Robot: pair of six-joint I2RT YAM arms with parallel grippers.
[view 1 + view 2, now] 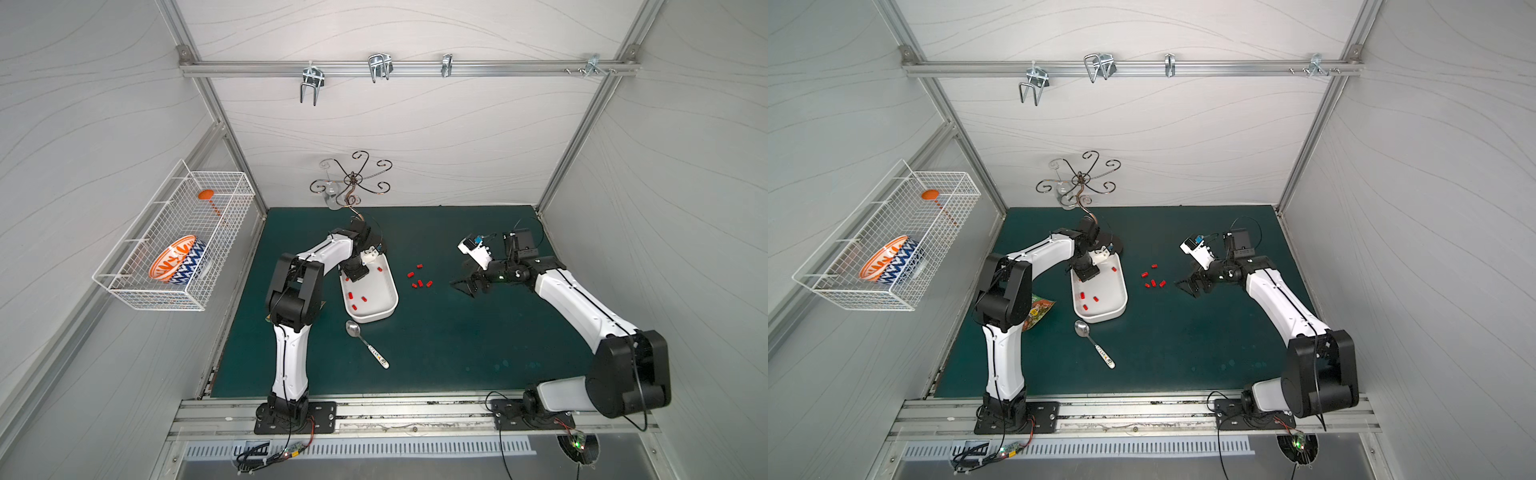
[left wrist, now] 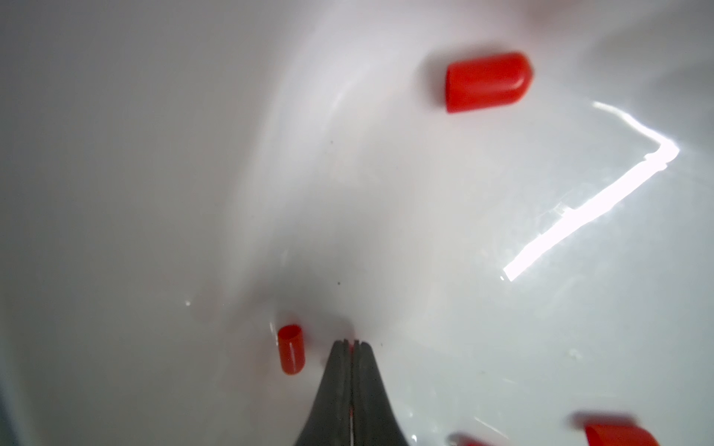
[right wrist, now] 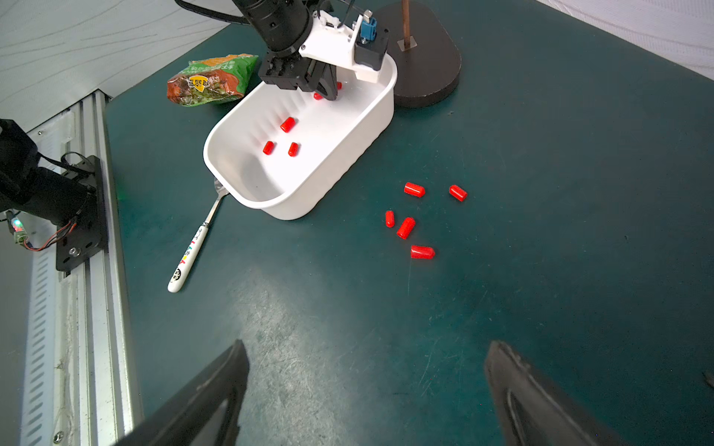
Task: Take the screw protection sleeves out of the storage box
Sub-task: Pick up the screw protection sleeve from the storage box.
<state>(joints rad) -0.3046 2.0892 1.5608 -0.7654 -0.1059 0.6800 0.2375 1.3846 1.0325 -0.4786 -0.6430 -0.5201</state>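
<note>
**A:** What's the room like?

**B:** It's a white-panelled booth with a dark green mat [image 1: 457, 353] for a floor. Two white-and-black robot arms rise from its near edge. The left arm [image 1: 286, 357] bends down into the storage box [image 1: 371, 319], a shallow white tray lying on the mat left of centre. The right arm [image 1: 577, 303] reaches in from the other side, and its tip is well apart from the box.

**A:** How far along is the job?

**B:** Partway, I'd say. Five screw protection sleeves [image 3: 405, 227], tiny red caps, lie loose on the mat near the box, between it and the right arm's tip. At least five more sleeves [image 3: 288, 124] lie on the box floor. The step in hand looks like another pick at the box's far end. Next, I'd guess, the left arm must open its jaws again while still over the box.

**A:** And the grippers?

**B:** The left gripper [image 2: 351, 345] has its tips down at the box floor. Its jaws are pressed together with a thin red line between them, but it appears to be holding nothing. A sleeve lies just beside the tips, not touching them. The right gripper [image 3: 367, 343] hangs over bare mat with its jaws spread wide, holding nothing.
</note>
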